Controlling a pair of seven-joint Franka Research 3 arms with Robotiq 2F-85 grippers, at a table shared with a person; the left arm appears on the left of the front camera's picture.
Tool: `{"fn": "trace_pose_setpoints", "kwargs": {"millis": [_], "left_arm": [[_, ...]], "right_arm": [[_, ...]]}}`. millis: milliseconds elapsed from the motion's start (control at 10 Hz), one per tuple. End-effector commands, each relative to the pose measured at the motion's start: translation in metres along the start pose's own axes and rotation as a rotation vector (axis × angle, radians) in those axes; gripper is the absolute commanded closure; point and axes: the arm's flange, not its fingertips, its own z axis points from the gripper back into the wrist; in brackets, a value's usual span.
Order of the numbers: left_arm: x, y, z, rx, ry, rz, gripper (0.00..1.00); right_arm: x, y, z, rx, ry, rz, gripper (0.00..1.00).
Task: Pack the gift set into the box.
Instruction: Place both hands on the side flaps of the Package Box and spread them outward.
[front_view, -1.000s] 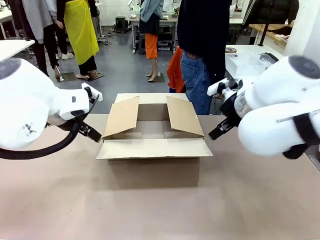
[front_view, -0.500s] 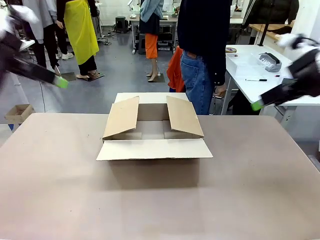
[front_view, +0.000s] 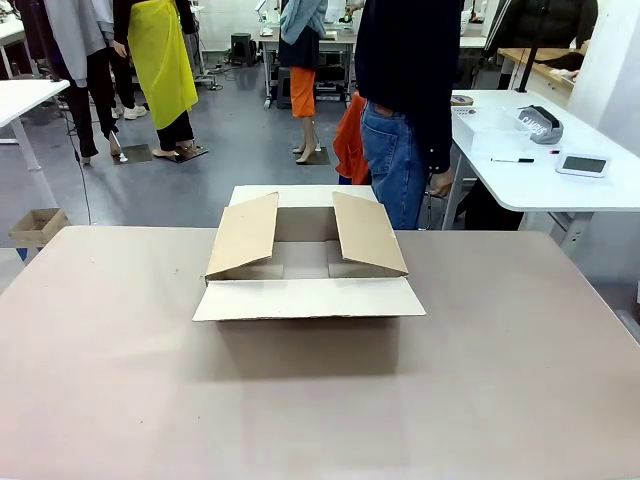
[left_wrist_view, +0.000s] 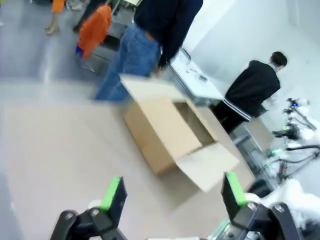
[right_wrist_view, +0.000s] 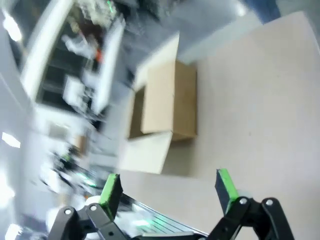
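Brown corrugated rectangular box (front_view: 305, 340) is set at the middle of the smooth matte tan table (front_view: 520, 390), front and back flaps opened, side flaps folded inward. A person (front_view: 405, 90) in jeans is seen just behind it. Left gripper (left_wrist_view: 172, 182) and right gripper (right_wrist_view: 167, 180) are spread wide, green pads apart, nothing held.

The left claw (left_wrist_view: 172, 186) and the right claw (right_wrist_view: 167, 183) are pulling up and away from the 9 and 3 o'clock sides of the large brown corrugated cardboard carton (front_view: 305, 290). They are now hanging spread wide over the beige counter (left_wrist_view: 50, 150), the carton well apart toward 12 o'clock.
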Motion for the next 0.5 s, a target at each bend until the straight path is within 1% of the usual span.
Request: {"fn": "trace_pose_setpoints", "kwargs": {"millis": [0,100,200,300,400], "left_arm": [[-0.087,0.043,-0.063,-0.091,0.074,0.174,0.0],[-0.094,0.054,-0.081,-0.161,0.048,0.228,0.0],[-0.096,0.046,-0.099,-0.165,0.023,0.266,0.0],[-0.058,0.073,-0.019,-0.114,0.04,0.189,0.0],[-0.058,0.073,-0.019,-0.114,0.04,0.189,0.0]], "right_arm": [[-0.038,-0.048,-0.033,0.184,-0.102,-0.136,0.0],[-0.038,-0.058,-0.037,0.209,-0.104,-0.151,0.0],[-0.04,-0.063,-0.041,0.162,-0.117,-0.108,0.0],[0.002,-0.053,0.01,0.149,-0.109,-0.179,0.0],[0.002,-0.053,0.01,0.149,-0.109,-0.179,0.0]]}}
